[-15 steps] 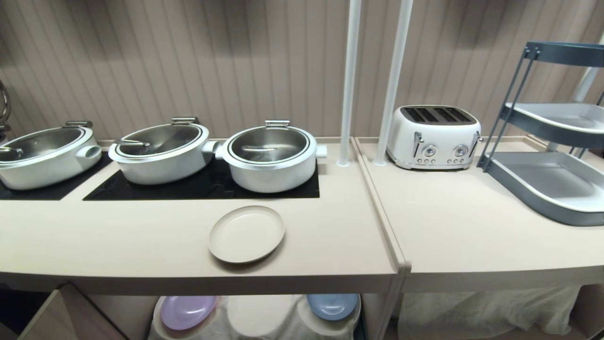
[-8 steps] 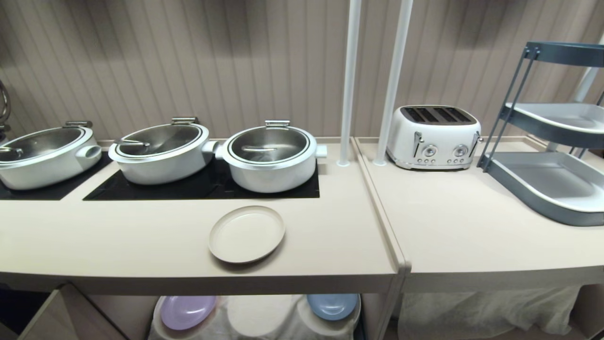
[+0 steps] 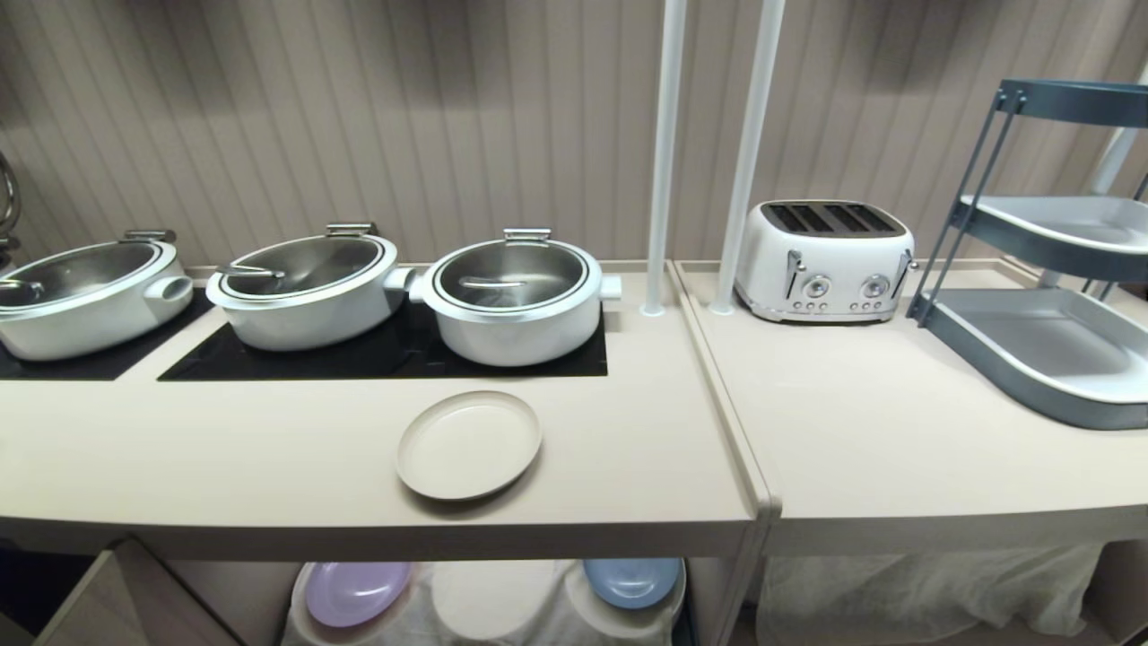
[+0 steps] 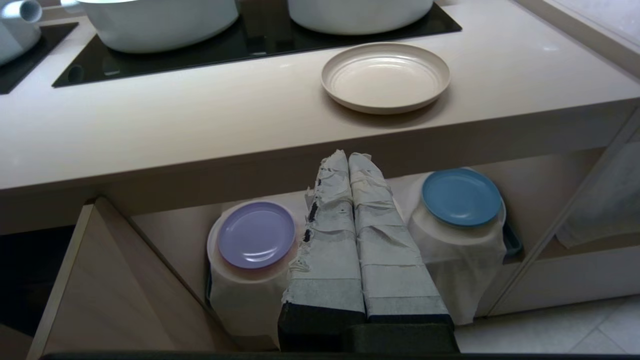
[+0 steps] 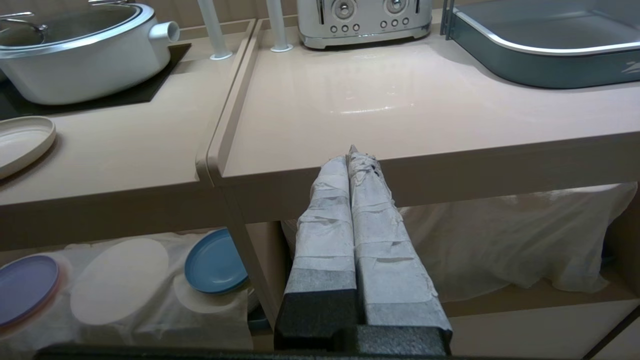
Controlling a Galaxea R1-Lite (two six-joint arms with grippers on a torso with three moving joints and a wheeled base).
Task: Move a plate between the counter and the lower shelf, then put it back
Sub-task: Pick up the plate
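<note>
- Head view: plate (image 3: 469, 445) flat on the counter (image 3: 269, 467), near the front edge, just in front of the right pot (image 3: 517, 296).
- Three white pots in a row on the black hob (image 3: 377, 359) behind.
- To the right past the ridge, a toaster (image 3: 823, 258) and a grey-blue rack (image 3: 1040, 341).
- Down below, the shelf (image 3: 484, 601) with white cloth, a lilac plate (image 3: 356, 592) and a blue plate (image 3: 631, 581) on it.
- No arms to see here.
- Left wrist view: left gripper (image 4: 348, 156) shut tight, taped fingers (image 4: 330, 240) pressed together, holding nothing.
- Hangs in front of the counter edge, apart from it, below the plate (image 4: 385, 76).
- Lilac plate (image 4: 256, 234) and blue plate (image 4: 461, 196) on cloth mounds, one each side of the fingers.
- Right wrist view: right gripper (image 5: 351, 154) shut too, holding nothing, out in front of the right part of the counter (image 5: 400, 110).
- Only an edge of the plate (image 5: 22, 142) in sight, far to one side.
- Toaster (image 5: 364, 20) and rack (image 5: 540, 55) at the back.
</note>
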